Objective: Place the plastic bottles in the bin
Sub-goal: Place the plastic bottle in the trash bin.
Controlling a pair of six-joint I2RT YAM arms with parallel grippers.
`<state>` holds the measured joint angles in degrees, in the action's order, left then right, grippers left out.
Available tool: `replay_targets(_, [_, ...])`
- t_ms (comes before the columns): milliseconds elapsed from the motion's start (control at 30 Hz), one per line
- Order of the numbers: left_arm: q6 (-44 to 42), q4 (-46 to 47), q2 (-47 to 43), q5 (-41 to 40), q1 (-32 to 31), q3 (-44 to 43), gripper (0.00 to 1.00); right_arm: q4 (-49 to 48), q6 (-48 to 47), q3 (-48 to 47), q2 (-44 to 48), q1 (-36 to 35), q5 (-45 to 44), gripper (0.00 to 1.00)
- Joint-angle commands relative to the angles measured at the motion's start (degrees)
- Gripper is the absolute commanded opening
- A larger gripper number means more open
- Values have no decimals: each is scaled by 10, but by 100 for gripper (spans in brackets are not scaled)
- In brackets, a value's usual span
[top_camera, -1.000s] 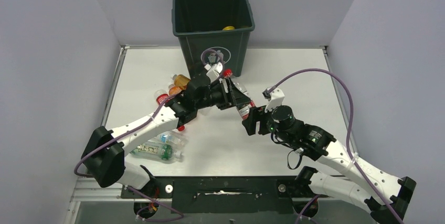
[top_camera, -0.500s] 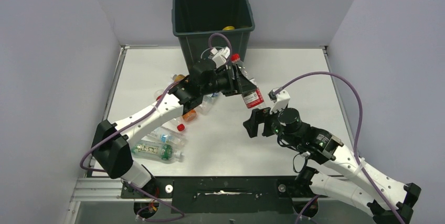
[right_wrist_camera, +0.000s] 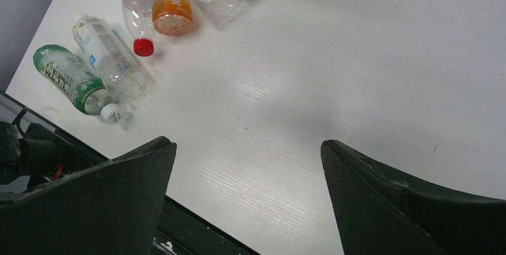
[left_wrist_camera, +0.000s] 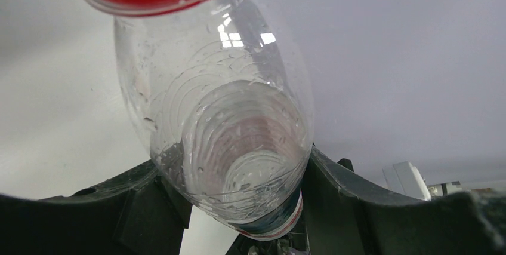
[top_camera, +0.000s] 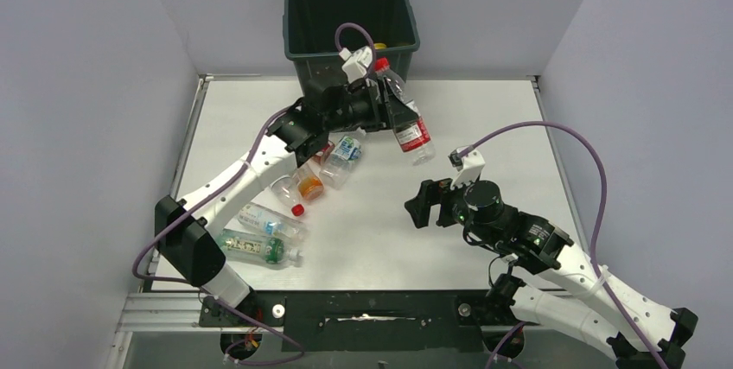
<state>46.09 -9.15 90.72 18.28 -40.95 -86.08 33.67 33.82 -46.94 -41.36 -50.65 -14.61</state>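
Bottle (top_camera: pixel 406 123) with a red cap sits pinched in our left gripper (top_camera: pixel 386 110), held aloft and tilted near the front rim of the bin (top_camera: pixel 298 15). Our right gripper (top_camera: pixel 425 205) hangs spread wide and empty over the worktop (top_camera: pixel 484 118). We see other bottles (top_camera: pixel 259 246) lying at the worktop's left.

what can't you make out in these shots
- Inside of the bin: top view, dark, partly behind the cable; contents uncountable.
- Front of the bin: top view, covered by the left hand and left arm.
- Bottles on the table: top view, the left arm overlaps some; no sure count.
- Held bottle's label: left wrist view, mostly hidden low between the fingers.
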Motion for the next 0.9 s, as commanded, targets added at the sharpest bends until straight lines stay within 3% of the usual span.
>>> replay_targets(0, [-34,-22,8,13,21,-78,47,-10,6,-27,9,-2,-13,98])
replay_targets(400, [-57,-45,93,51,118,-276,47,-16,11,-18,2,-3,-5,98])
replay_targets(733, [-25,-42,294,63,191,-578,47,-15,21,-11,3,-9,-7,98])
replay_targets(867, [19,14,343,69,216,-605,48,-11,24,-7,9,-11,-11,98])
